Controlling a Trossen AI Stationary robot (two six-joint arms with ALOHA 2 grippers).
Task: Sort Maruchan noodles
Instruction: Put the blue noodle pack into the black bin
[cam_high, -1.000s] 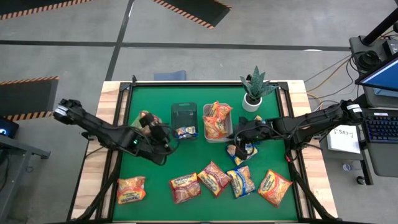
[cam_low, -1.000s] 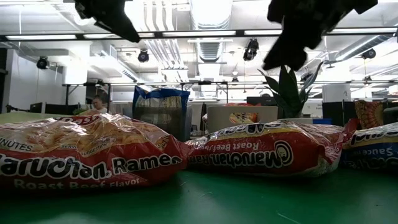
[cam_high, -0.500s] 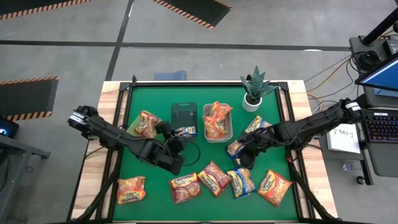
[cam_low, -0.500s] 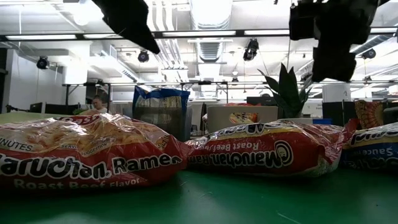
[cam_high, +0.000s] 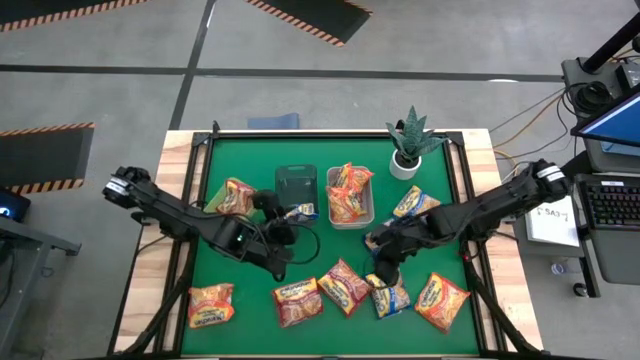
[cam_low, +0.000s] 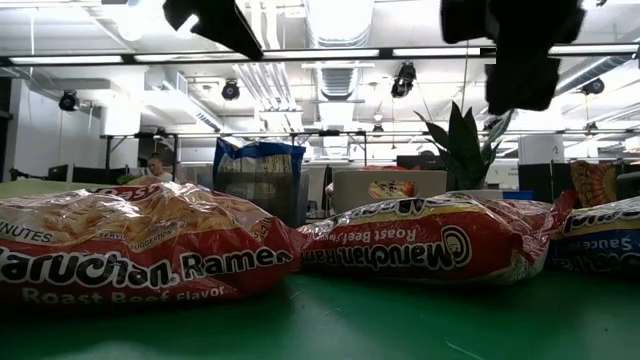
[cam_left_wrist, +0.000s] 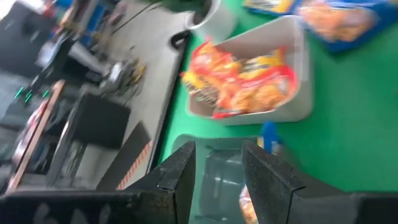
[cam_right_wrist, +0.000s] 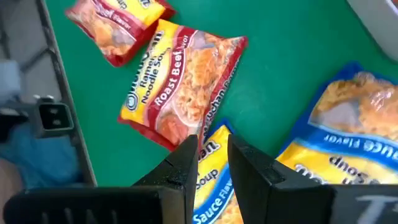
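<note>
Several Maruchan noodle packets lie flat in a row along the near edge of the green mat: red ones (cam_high: 298, 302) (cam_high: 344, 287) and a blue-and-yellow one (cam_high: 388, 293). My right gripper (cam_high: 385, 265) hangs over that blue packet (cam_right_wrist: 214, 177), fingers slightly open (cam_right_wrist: 213, 155), with nothing between them. My left gripper (cam_high: 277, 225) hovers mid-table, open and empty (cam_left_wrist: 217, 165), pointing at the dark bin (cam_high: 296, 185) and the grey bin (cam_high: 350, 205) holding orange packets (cam_left_wrist: 242, 81). A blue packet (cam_high: 298, 211) leans on the dark bin.
Two more blue packets (cam_high: 412, 203) (cam_high: 378, 240) lie right of the grey bin, and a red one (cam_high: 232, 197) lies left of the dark bin. A potted plant (cam_high: 408, 145) stands at the far right. Red packets (cam_low: 130, 250) (cam_low: 430, 250) fill the low view.
My right gripper has moved from beside the blue packet near the grey bin toward the table's near edge, rolling as it went, and now hangs over the near row. My left gripper has moved away from the red packet at the left toward the table's middle and has rolled.
</note>
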